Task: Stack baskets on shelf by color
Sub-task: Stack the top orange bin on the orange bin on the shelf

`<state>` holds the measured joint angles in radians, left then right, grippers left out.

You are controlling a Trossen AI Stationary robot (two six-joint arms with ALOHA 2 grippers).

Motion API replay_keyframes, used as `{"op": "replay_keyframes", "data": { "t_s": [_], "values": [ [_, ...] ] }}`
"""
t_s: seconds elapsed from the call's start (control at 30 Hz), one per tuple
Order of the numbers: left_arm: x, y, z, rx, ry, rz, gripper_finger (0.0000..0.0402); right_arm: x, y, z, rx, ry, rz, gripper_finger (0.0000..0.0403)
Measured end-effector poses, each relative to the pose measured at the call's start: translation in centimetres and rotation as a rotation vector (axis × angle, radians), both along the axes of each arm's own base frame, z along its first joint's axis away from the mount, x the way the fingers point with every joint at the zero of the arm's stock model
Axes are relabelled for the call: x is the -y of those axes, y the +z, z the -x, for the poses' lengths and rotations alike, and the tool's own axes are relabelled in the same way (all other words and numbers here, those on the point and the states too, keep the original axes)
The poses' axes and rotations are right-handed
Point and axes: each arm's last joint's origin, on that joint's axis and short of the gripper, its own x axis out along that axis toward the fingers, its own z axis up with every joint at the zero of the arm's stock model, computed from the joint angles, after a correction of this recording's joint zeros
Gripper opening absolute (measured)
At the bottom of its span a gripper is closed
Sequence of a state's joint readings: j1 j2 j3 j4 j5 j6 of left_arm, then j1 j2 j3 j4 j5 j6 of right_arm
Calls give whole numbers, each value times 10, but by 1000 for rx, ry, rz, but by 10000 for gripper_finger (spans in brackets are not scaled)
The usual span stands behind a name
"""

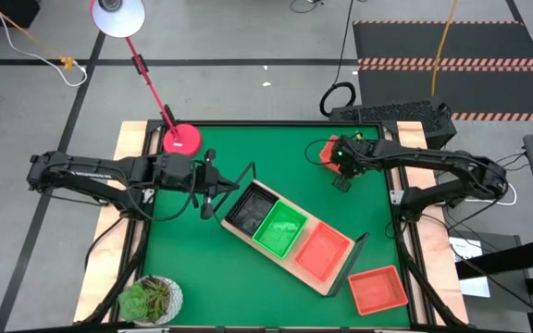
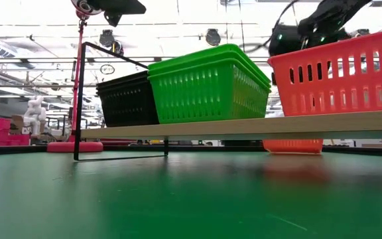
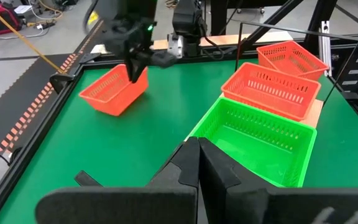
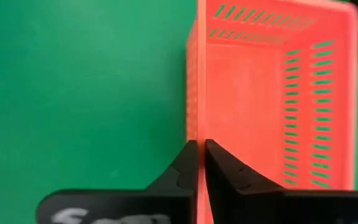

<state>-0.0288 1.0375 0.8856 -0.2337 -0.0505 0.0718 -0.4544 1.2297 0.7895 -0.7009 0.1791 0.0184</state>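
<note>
In the high view, the nearest objects sit at the bottom of the frame. A potted succulent (image 1: 151,299) occupies the lower left corner of the green table mat (image 1: 202,277). A single red-orange basket (image 1: 378,289) lies on the mat at lower right, just beside the near end of the shelf (image 1: 291,239).

The shelf, a light-wood board with black wire end frames, lies diagonally across the centre of the frame. It carries three stations in a row: black baskets (image 1: 247,210) at its upper left end, green baskets (image 1: 280,228) in the middle, and a red-orange basket on the shelf (image 1: 323,250) at its lower right end. In the low view the green unit shows two nested rims; the count in the other stations cannot be told.

The left gripper (image 1: 213,190) is at centre left, just beside the black end of the shelf. Its fingers are pressed together on nothing.

Farther back, at upper right of the mat, the right gripper (image 1: 342,173) is clenched on the side wall of a third red-orange basket (image 1: 328,151). In the left wrist view this basket (image 3: 114,91) still stands on the mat.

A red lamp base (image 1: 181,139) stands at the far edge, upper left of centre.
</note>
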Motion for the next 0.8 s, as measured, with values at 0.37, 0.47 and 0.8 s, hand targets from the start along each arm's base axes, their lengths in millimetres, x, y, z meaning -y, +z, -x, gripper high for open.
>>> {"op": "replay_keyframes", "data": {
  "t_s": [0.37,0.47,0.8],
  "values": [
    [0,0,0,3,9,26,1,-75,65,8,139,330,68,0],
    [2,0,0,5,2,28,1,-96,84,9,176,390,98,0],
    [9,4,-1,50,-29,29,1,-154,129,3,296,654,225,0]
  ]
}}
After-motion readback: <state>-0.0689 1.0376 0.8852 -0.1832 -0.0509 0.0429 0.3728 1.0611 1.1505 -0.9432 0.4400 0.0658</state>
